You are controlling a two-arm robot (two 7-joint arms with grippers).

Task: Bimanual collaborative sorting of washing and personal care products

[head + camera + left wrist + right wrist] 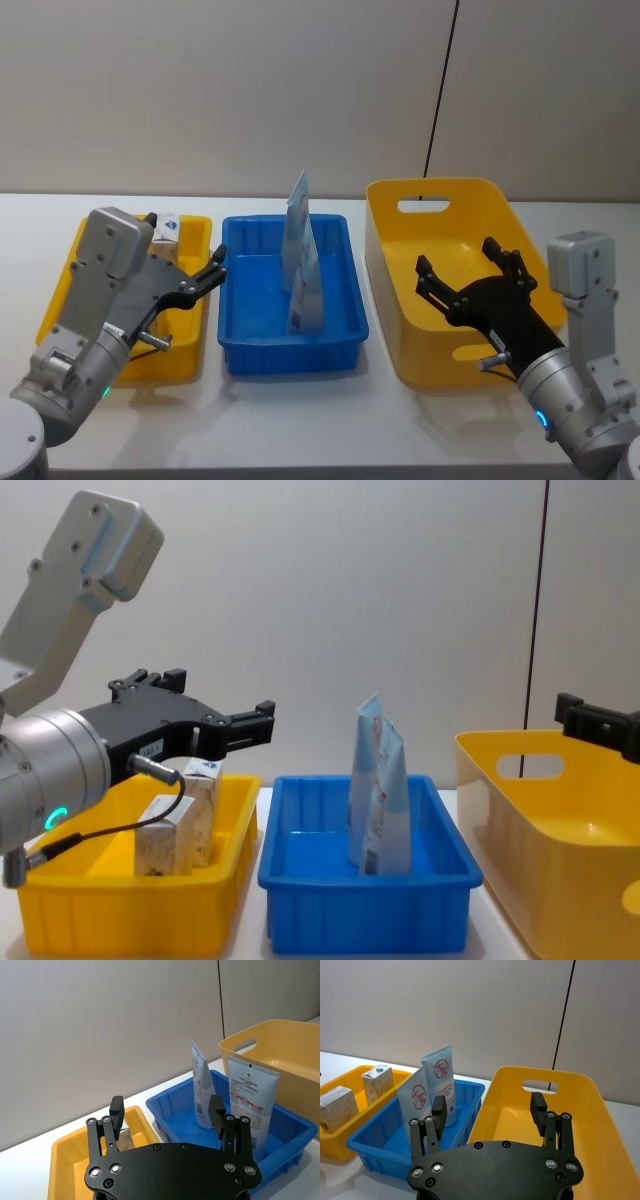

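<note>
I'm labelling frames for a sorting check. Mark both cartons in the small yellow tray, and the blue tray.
front carton [337, 1110]: right wrist view, mottled side face.
back carton [377, 1087]: right wrist view, mottled front face.
blue tray [365, 905]: chest view, front wall.

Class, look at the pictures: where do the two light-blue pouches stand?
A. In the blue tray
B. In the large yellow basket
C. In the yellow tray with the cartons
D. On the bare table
A: both light-blue pouches stand upright inside the blue tray, while the cartons sit in the yellow tray. The left hand and right hand are open and hold nothing.
</note>
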